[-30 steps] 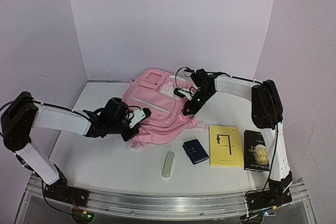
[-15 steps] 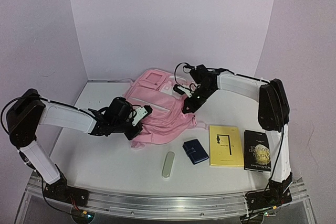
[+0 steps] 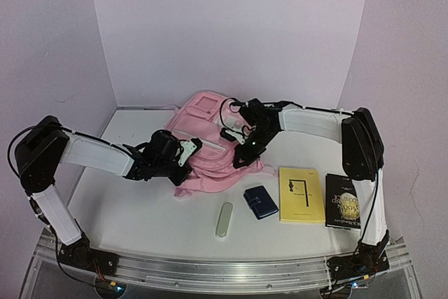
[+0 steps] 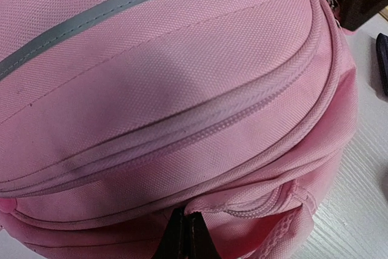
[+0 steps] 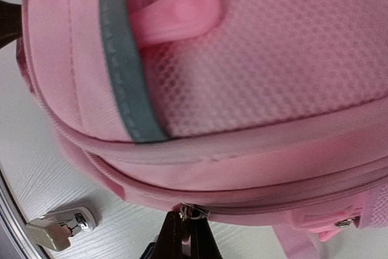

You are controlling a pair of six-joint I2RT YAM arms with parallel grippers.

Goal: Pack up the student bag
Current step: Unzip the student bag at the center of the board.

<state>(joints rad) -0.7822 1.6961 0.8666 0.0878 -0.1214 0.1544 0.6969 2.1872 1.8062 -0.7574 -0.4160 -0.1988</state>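
Note:
The pink student bag (image 3: 210,146) lies flat in the middle of the table; it fills the left wrist view (image 4: 170,83) and the right wrist view (image 5: 254,71). My left gripper (image 3: 183,164) is shut, pinching pink fabric at the bag's near-left edge (image 4: 185,225). My right gripper (image 3: 240,153) is shut on a metal zip pull (image 5: 195,213) at the bag's lower right side. A yellow book (image 3: 301,194), a black book (image 3: 341,201), a dark blue wallet (image 3: 260,202) and a pale green case (image 3: 225,220) lie on the table near the bag.
The books sit at the front right, the wallet and case in front of the bag. White walls close the back and sides. A metal rail (image 3: 224,271) runs along the near edge. The case also shows in the right wrist view (image 5: 59,227).
My right gripper has moved left and nearer along the bag's right edge with the zip pull. My left gripper has barely moved, still on the fabric.

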